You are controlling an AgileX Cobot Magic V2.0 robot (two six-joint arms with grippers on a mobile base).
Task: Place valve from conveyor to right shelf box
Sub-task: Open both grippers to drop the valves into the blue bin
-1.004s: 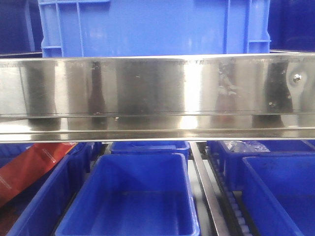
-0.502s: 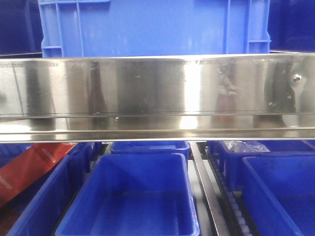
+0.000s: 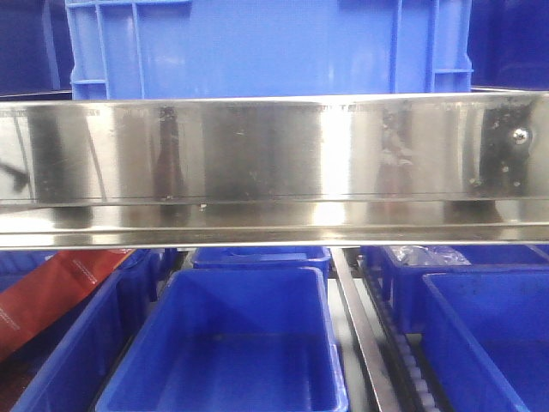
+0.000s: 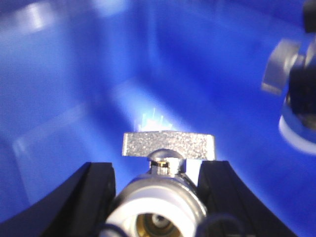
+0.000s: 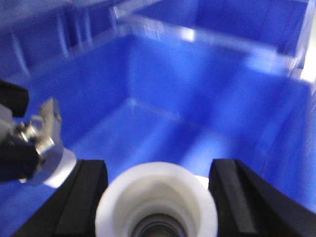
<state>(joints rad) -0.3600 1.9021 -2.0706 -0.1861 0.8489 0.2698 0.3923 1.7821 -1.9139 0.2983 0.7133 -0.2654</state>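
Note:
In the left wrist view my left gripper (image 4: 159,170) is shut on a silvery valve (image 4: 168,145), whose flat lever stands crosswise above the fingers and whose pale round end faces the camera. It hangs inside a blue box (image 4: 74,98). In the right wrist view my right gripper (image 5: 158,168) is shut on a second valve (image 5: 157,197), of which only the white round end shows, over the same kind of blue box (image 5: 197,98). Each view shows the other arm's valve at its edge (image 4: 291,89) (image 5: 47,138). The conveyor is out of view.
The front view shows a wide polished steel shelf rail (image 3: 274,163) with a blue crate (image 3: 257,43) above it. Below it are several blue bins (image 3: 232,343), one at the left holding a red package (image 3: 51,292). No gripper shows there.
In the front view only the reflections in the steel rail shift a little, with a dark shape appearing at its left end. The bins have not moved.

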